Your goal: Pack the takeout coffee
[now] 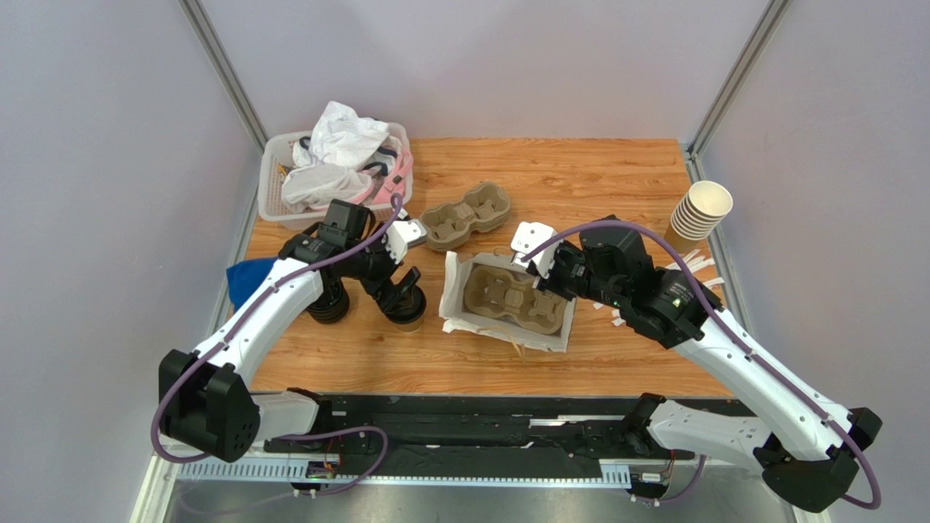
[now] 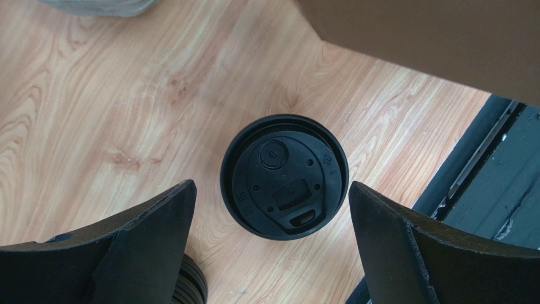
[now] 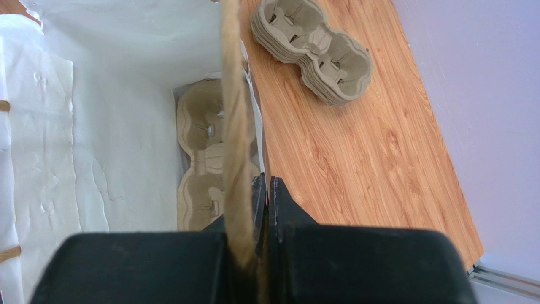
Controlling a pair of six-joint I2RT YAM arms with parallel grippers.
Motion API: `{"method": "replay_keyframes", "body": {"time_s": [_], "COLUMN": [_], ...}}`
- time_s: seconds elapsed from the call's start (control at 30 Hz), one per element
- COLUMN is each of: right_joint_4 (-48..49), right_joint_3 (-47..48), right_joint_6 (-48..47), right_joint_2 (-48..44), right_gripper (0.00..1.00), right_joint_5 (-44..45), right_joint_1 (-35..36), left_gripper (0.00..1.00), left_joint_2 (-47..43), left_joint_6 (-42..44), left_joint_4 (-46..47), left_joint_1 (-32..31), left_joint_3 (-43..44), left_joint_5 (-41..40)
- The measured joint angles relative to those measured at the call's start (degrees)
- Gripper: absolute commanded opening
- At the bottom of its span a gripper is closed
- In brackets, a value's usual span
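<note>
Nearest the arms, the coffee cup [image 1: 406, 308] stood upright on the wooden surface [image 1: 611, 185] with its black lid on, at about 9 o'clock from the paper bag [image 1: 456, 303]. The left fingers [image 2: 158, 228] were spread about as wide as they go, one on each side of the cup, and from the wrist view neither touched it, so they had hold of nothing. A stack of black lids [image 1: 330, 303] sat just beside the cup at its 9 o'clock, with something blue [image 1: 238, 281] past that at the surface's edge.

The right fingers [image 3: 282, 206] were pinched fully shut on the bag's rim, right by its tan cord handle [image 3: 231, 126]. The bag stood open, and a cardboard cup carrier [image 1: 513, 296] lay in the bottom of it.

Further back, a stack of spare carriers [image 1: 467, 215] sat at roughly 11 o'clock from the bag, apart from it. A stack of lidless cups [image 1: 699, 213] stood upright at 2 o'clock near the edge. A white bin [image 1: 273, 191] stuffed with crumpled cloths was in the far corner, around 10 o'clock.
</note>
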Motion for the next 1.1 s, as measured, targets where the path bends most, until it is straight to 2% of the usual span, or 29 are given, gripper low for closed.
{"method": "replay_keyframes", "body": {"time_s": [0.77, 1.1], "right_joint_4": [-0.07, -0.09], "right_joint_3": [-0.11, -0.13], "right_joint_6": [0.11, 0.28], "right_joint_2": [0.90, 0.92], "right_gripper": [0.00, 0.00], "right_joint_5": [3.50, 3.89], "right_joint_1": [0.00, 0.00], "left_gripper": [0.99, 0.99], "left_joint_2": [3.04, 3.04], "left_joint_6": [-0.04, -0.44], "left_joint_4": [1.42, 3.32], "left_joint_1": [-4.50, -6.32], "left_joint_3": [-1.16, -2.21], "left_joint_5": [-6.73, -6.27]}}
